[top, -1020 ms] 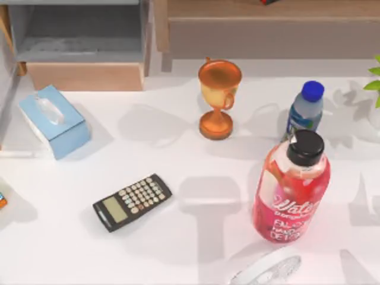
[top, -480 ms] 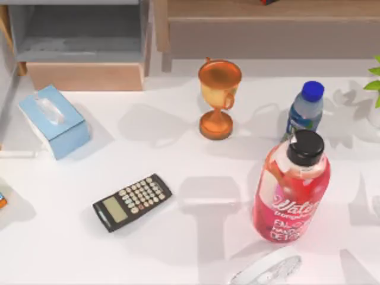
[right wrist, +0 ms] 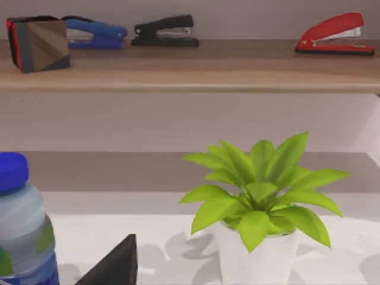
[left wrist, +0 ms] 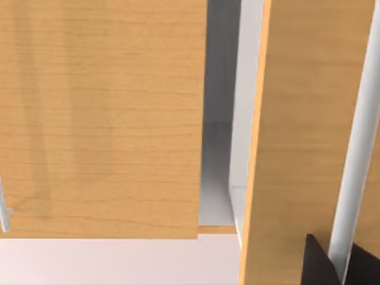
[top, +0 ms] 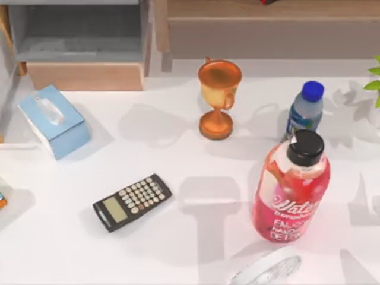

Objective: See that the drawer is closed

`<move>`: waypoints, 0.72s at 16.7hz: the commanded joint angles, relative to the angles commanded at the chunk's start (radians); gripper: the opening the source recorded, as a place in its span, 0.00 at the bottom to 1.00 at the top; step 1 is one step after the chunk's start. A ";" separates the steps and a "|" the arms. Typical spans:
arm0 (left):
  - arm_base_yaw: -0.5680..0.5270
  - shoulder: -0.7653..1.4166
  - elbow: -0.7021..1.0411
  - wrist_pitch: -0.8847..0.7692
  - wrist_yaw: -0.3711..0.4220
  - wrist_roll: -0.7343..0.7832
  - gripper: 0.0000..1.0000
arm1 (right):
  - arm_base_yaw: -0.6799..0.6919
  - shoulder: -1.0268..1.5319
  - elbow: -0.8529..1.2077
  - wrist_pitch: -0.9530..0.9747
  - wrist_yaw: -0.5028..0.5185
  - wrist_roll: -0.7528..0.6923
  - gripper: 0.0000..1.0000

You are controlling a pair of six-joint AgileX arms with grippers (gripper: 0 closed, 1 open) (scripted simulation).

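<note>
— Where is the drawer (top: 83, 50)?
— Just left of the tissue box (top: 53, 120), partly pulled out, its long handle at the left gripper.
— And the grippers?
— I cannot tell whether either one's fingers are apart or together.

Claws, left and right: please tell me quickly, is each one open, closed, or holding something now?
Left claw: cannot be told; a dark fingertip shows by the wooden panel.
Right claw: cannot be told; a dark fingertip shows near the water bottle.

black finger tips (left wrist: 323, 264) — matte, angular
</note>
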 joint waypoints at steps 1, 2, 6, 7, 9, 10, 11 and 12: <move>-0.018 0.012 0.037 -0.018 -0.018 0.000 0.00 | 0.000 0.000 0.000 0.000 0.000 0.000 1.00; -0.038 0.025 0.077 -0.035 -0.036 0.001 0.00 | 0.000 0.000 0.000 0.000 0.000 0.000 1.00; -0.084 0.054 0.153 -0.078 -0.079 -0.001 0.00 | 0.000 0.000 0.000 0.000 0.000 0.000 1.00; -0.084 0.054 0.153 -0.078 -0.079 -0.001 0.00 | 0.000 0.000 0.000 0.000 0.000 0.000 1.00; -0.077 0.054 0.148 -0.079 -0.077 -0.002 0.00 | 0.000 0.000 0.000 0.000 0.000 0.000 1.00; -0.079 0.058 0.151 -0.082 -0.079 -0.002 0.00 | 0.000 0.000 0.000 0.000 0.000 0.000 1.00; -0.084 0.069 0.163 -0.093 -0.086 -0.002 0.00 | 0.000 0.000 0.000 0.000 0.000 0.000 1.00; -0.092 0.083 0.186 -0.108 -0.095 -0.003 0.00 | 0.000 0.000 0.000 0.000 0.000 0.000 1.00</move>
